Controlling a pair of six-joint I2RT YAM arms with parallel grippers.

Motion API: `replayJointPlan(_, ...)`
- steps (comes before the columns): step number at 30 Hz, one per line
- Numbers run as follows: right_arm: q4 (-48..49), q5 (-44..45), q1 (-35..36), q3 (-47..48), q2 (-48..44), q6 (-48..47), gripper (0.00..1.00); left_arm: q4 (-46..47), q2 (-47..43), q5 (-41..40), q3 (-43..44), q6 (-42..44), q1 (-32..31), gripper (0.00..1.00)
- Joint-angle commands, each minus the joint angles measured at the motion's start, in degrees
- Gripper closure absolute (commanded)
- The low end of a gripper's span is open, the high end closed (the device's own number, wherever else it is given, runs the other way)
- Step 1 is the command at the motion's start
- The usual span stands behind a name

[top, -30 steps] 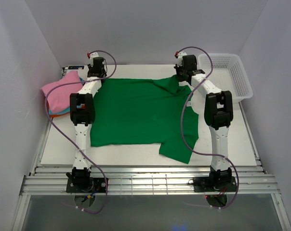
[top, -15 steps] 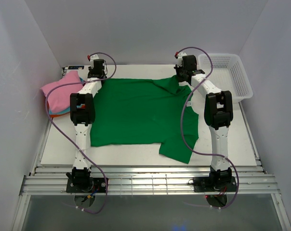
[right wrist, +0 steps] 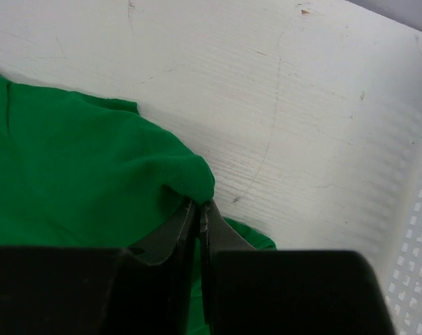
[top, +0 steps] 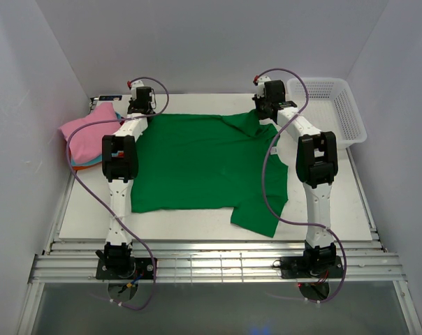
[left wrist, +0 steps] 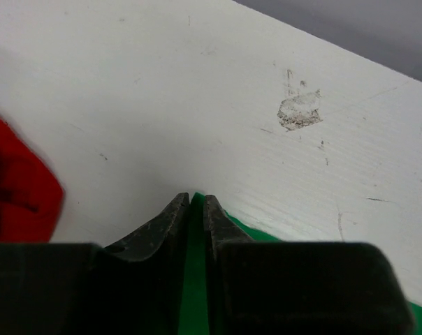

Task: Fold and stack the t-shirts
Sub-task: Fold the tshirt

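My left gripper is closing on the far left corner of the green t-shirt, and my right gripper clamps its bunched far right edge. The shirt lies spread across the table, with the pink-topped folded stack just off its left side.

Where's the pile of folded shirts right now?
In the top view the folded pile, pink on top, sits at the table's far-left edge, just left of the left gripper closing on the green t-shirt.
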Motion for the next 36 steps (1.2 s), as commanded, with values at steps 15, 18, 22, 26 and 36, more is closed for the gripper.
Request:
replayJointPlan(15,-0.3,0.7,-0.2,6.1,1.5,0.7,0.92,0.1,-1.4,-0.9,-0.1,0.1,-0.1,1.00)
replayJointPlan(18,-0.3,0.5,-0.2,6.4,-0.6,1.0,0.92,3.2,-6.7,-1.7,-6.3,-0.7,-0.2,1.00)
replayJointPlan(22,-1.2,0.5,-0.2,6.1,-3.5,1.3,0.92,8.3,-14.2,-2.1,-15.5,-1.9,-0.2,1.00)
replayJointPlan(26,-2.3,-0.3,-0.2,3.2,-6.9,2.0,0.92,9.4,-20.2,-2.0,-24.5,-4.1,-0.1,1.00)
replayJointPlan(36,2.6,-0.9,0.3,-19.1,-21.5,3.5,0.92,15.5,-29.4,-1.3,-41.7,-6.6,-0.1,1.00)
